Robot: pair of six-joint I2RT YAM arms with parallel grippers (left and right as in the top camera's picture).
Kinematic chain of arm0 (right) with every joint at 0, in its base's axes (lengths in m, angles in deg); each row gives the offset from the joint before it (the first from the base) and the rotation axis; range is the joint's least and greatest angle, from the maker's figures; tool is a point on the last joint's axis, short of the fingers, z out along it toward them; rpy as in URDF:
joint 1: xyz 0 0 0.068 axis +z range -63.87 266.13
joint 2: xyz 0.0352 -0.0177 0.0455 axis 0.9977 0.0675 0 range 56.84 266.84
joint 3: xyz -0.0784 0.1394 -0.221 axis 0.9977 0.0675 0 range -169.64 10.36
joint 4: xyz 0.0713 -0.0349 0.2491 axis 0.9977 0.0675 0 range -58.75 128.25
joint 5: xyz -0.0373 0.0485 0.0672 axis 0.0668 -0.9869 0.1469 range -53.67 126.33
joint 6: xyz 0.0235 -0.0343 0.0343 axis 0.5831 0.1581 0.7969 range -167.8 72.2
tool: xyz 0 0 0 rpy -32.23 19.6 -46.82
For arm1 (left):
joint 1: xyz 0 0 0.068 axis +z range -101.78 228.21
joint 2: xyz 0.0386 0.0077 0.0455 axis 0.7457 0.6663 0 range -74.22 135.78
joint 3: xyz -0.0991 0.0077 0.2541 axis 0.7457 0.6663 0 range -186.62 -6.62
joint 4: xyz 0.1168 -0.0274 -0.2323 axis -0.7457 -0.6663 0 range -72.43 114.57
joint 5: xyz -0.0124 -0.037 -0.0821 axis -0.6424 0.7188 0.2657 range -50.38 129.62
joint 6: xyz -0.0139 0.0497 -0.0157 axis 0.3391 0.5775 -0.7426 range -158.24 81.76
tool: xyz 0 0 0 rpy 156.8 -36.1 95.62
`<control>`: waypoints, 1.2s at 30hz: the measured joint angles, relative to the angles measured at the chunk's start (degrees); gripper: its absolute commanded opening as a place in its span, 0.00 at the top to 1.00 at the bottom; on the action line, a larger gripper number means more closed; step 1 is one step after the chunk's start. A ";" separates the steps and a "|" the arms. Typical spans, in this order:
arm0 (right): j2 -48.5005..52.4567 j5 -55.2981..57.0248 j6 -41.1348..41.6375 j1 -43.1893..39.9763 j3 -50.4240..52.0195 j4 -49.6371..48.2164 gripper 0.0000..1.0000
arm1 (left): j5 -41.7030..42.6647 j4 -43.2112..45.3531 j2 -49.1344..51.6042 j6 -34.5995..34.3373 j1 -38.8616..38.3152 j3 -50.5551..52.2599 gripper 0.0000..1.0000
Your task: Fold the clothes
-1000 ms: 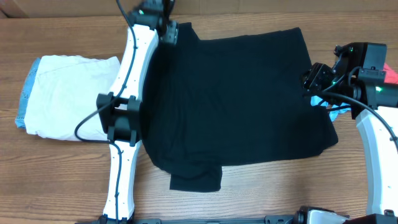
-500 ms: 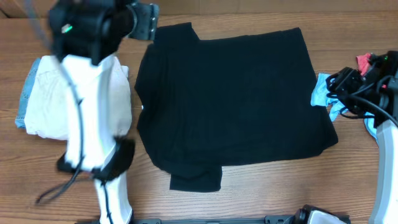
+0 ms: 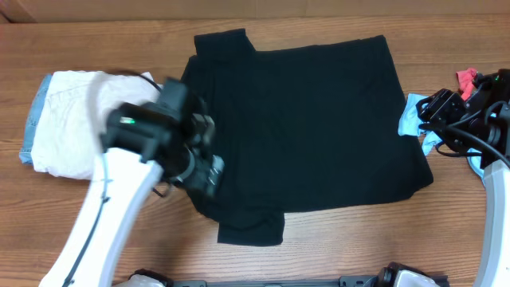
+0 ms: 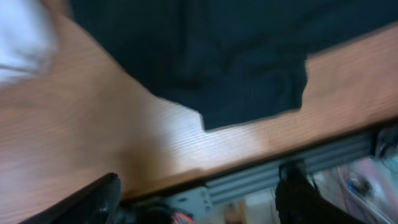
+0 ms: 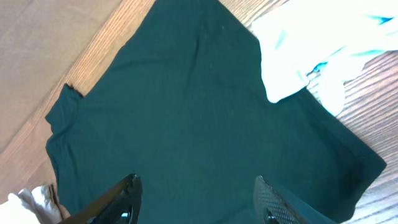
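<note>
Left tool (image 4: 198, 190) swung from upper left down over left edge of black T-shirt (image 3: 311, 119), wide and empty, right tool (image 5: 199, 198) part open, empty.

My left arm (image 3: 103, 199), at the left edge of the black T-shirt (image 3: 319, 119), is a white link under a black joint housing with a green light and a thin black cable. Off the shirt's right edge, my right arm (image 3: 494, 183) shows a white link, a black head and a looped black cable. Its fingers (image 5: 121, 199) are black.
</note>
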 measured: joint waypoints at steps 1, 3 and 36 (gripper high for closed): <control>0.02 0.00 0.02 0.00 0.00 0.00 0.37 | 1.31 1.38 0.31 -0.61 -1.03 4.22 0.19; 0.00 0.02 0.00 0.00 0.00 0.00 0.36 | 3.06 6.95 0.26 -2.03 -3.63 12.41 0.19; 0.02 6.32 0.17 0.00 0.00 0.52 0.20 | 12.76 26.21 7.85 -22.93 -10.14 36.85 0.96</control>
